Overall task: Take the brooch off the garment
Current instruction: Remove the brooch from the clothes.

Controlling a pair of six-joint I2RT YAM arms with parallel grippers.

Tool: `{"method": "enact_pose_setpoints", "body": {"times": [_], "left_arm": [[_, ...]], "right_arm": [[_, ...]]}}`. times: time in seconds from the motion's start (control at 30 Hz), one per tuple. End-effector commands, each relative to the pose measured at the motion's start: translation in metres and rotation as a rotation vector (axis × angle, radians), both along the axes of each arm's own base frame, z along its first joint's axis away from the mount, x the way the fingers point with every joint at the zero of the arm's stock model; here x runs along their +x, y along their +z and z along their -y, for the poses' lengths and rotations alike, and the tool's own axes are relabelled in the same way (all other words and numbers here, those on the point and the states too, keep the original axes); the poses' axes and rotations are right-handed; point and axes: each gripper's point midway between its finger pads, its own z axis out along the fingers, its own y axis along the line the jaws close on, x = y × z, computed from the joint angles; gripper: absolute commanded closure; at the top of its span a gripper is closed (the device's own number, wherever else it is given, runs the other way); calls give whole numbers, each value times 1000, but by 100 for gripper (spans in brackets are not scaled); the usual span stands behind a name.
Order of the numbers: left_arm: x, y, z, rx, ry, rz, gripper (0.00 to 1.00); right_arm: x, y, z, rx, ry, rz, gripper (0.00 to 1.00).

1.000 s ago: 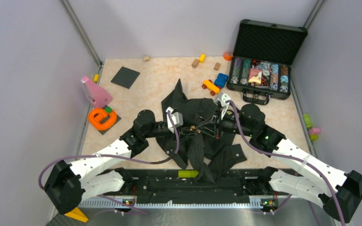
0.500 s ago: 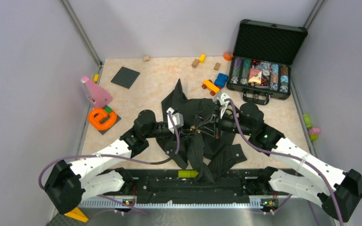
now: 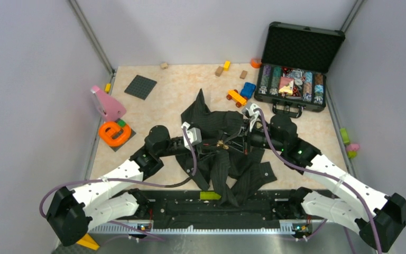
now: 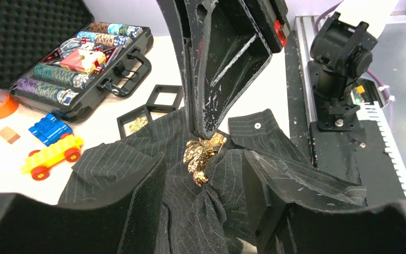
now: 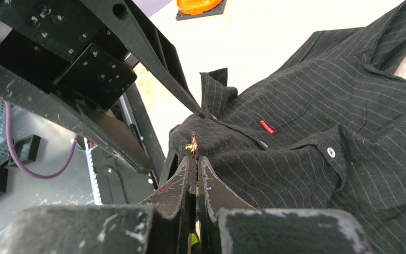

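Centrally, crinkled gold brooch (image 4: 203,155) on pinstriped garment (image 4: 116,164), right gripper (image 5: 196,160) (scuffed black) closed against it, left gripper (image 4: 203,168) apart.

Table (image 3: 153,106) under garment (image 3: 196,114), case (image 3: 302,47), toy blocks (image 3: 236,97).

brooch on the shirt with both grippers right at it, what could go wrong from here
1. The right gripper is shut on just the upper edge of the brooch; that thin hold may slip when pulled.
2. The left gripper is open, fingers either side of the bunched shirt, so nothing holds the cloth down and it may lift with the brooch.
3. The grippers' tips are close and could collide.
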Motion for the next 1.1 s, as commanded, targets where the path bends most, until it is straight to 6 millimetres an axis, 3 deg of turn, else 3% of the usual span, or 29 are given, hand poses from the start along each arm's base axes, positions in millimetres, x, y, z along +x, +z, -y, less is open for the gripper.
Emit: {"method": "enact_pose_setpoints", "body": {"times": [0.0, 0.3, 0.57, 0.87, 1.07], "left_arm": [[3, 1, 1, 22, 19, 78, 41], [12, -1, 13, 75, 46, 157, 42], [18, -5, 18, 106, 64, 169, 55], [19, -9, 19, 128, 66, 159, 80], [16, -9, 19, 131, 53, 155, 80]], "right_arm": [[4, 32, -5, 75, -3, -1, 100], [1, 34, -9, 88, 20, -18, 100], [-1, 34, -11, 95, 38, -25, 100], [-3, 35, -13, 106, 51, -44, 100], [-4, 33, -13, 99, 47, -71, 100]]}}
